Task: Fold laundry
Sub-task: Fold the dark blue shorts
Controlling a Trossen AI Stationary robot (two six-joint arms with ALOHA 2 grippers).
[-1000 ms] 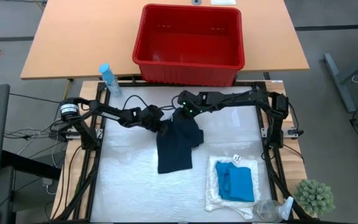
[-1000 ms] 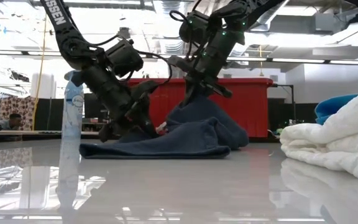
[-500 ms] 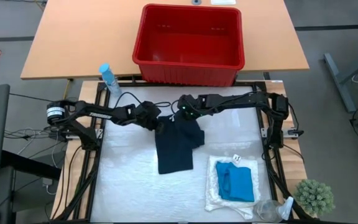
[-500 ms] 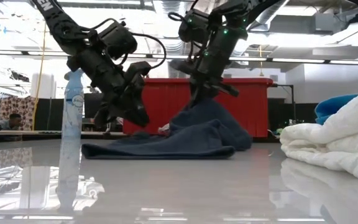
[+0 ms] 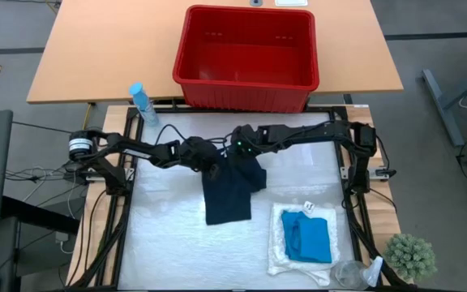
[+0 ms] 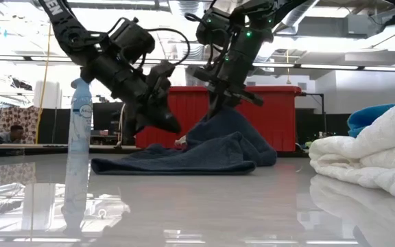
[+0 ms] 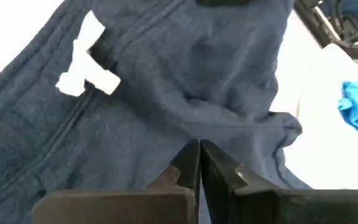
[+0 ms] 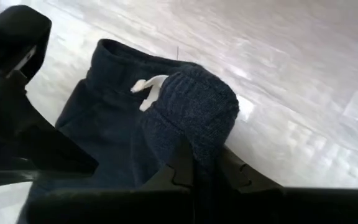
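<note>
The dark navy garment (image 5: 228, 193) lies on the white table mat, its near part flat and its far end pulled up into a peak (image 6: 219, 118). My right gripper (image 5: 235, 154) is shut on that peak. My left gripper (image 5: 212, 166) is shut with nothing between its fingers and hovers just above the garment's far left part (image 7: 135, 118), near a white tag (image 7: 86, 62). The turquoise garment (image 5: 308, 238) lies folded on the cream-white cloth (image 5: 278, 251) at the near right. My right gripper pinches a bunched-up fold of the navy garment (image 8: 194, 115) between its two fingers, at the garment's far end. The fingers slant down from the far right. The fold stands raised under them while the rest of the garment lies on the table.
A red basket (image 5: 246, 77) stands beyond the table's far edge. A spray bottle (image 5: 141, 101) stands at the far left corner. A small plant (image 5: 412, 255) and a clear bottle (image 5: 355, 274) sit at the near right. Bare mat lies at the near left.
My left gripper has shut on nothing, risen off the navy garment's far left edge and rolled a little. The garment keeps its shape, its peak still held up by my right gripper.
</note>
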